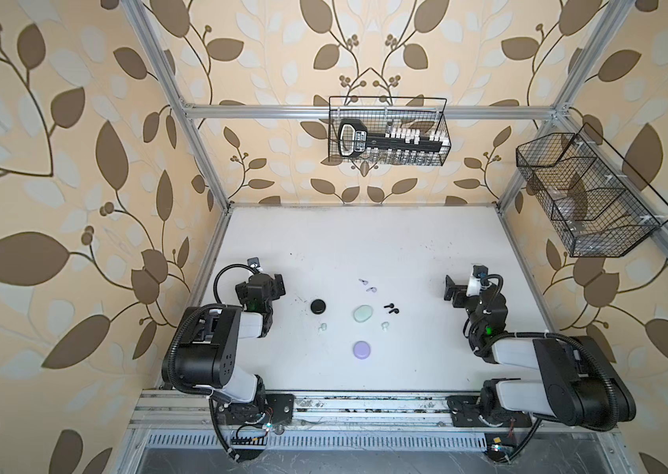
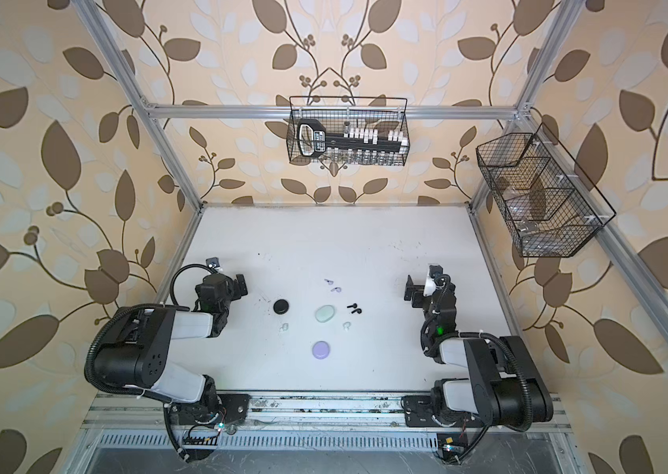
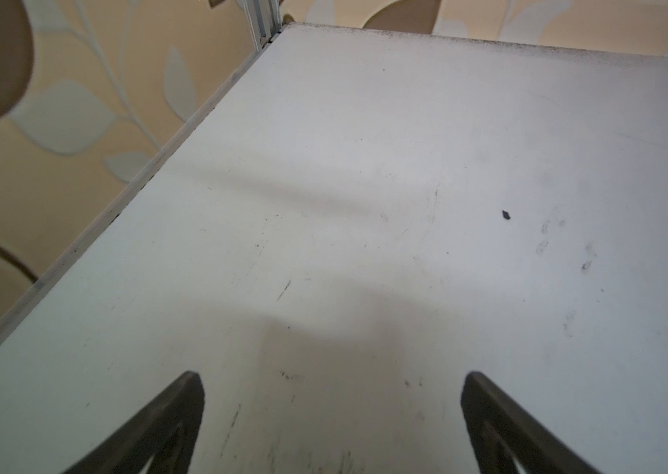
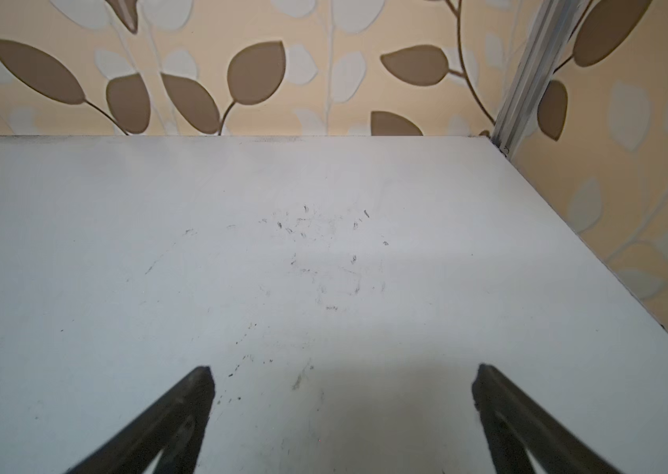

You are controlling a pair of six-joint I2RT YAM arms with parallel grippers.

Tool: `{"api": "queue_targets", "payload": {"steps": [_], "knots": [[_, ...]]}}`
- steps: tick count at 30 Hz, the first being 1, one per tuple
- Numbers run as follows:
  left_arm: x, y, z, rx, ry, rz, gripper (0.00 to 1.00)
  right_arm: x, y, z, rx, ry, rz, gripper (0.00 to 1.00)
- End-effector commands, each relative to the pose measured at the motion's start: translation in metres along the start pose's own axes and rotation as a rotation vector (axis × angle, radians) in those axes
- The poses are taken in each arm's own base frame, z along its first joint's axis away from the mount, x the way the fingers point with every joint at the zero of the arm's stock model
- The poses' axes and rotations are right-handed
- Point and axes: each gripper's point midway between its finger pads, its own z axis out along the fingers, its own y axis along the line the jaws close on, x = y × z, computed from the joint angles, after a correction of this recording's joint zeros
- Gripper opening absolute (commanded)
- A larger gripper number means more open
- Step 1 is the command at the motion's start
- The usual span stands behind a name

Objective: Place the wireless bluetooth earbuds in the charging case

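Three closed charging cases lie mid-table in both top views: black (image 1: 318, 306), mint (image 1: 362, 314) and lilac (image 1: 362, 350). Around them lie the earbuds: a lilac pair (image 1: 367, 285) behind the mint case, a black pair (image 1: 391, 308) to its right, one mint-white earbud (image 1: 322, 327) at front left and another (image 1: 384, 325) at front right. My left gripper (image 1: 279, 285) (image 3: 332, 379) hovers open left of the black case. My right gripper (image 1: 449, 289) (image 4: 342, 373) hovers open right of the black pair. Both wrist views show only bare table between the fingers.
A wire basket (image 1: 388, 131) with a black tool hangs on the back rail. A second wire basket (image 1: 587, 197) hangs on the right rail. Aluminium frame posts (image 1: 217, 184) border the white table (image 1: 365, 238). The arm bases sit along the front edge.
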Motion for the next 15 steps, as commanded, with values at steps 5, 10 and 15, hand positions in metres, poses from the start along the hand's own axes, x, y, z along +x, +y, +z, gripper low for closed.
{"api": "queue_targets", "payload": {"steps": [5, 10, 15], "knots": [[-0.0233, -0.0050, -0.0008, 0.022, -0.059, -0.025, 0.99, -0.0150, -0.0005, 0.0024, 0.009, -0.044, -0.014, 1.00], [-0.0230, -0.0049, -0.0010, 0.022, -0.058, -0.025, 0.99, -0.0148, -0.0006, 0.0024, 0.010, -0.044, -0.015, 1.00], [-0.0230, -0.0049, -0.0010, 0.022, -0.058, -0.025, 0.99, -0.0145, -0.0003, 0.0047, -0.009, -0.037, -0.006, 1.00]]}}
